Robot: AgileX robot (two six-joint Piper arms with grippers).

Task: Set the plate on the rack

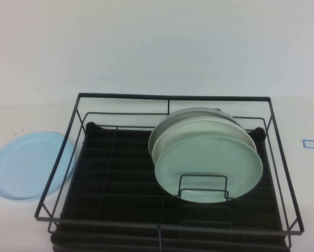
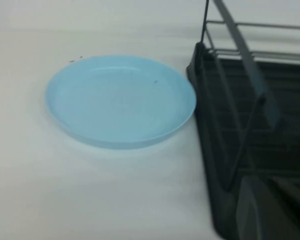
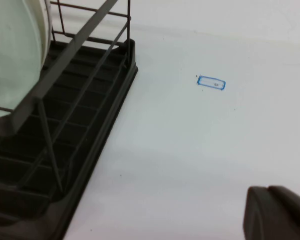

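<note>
Plate point(image 1: 28, 165) flat left of rack point(image 1: 120, 173) — both grippers seen, blue-outlined label point(image 1: 311, 144) unreadable

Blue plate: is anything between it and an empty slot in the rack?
Only the rack's own left wire wall. The plate lies flat on the table left of it; the three racked plates stand right of centre. Both grippers' fingers are visible.

Left pincer — lower right corner, right pincer point(image 3: 277, 212) — low edge
</note>
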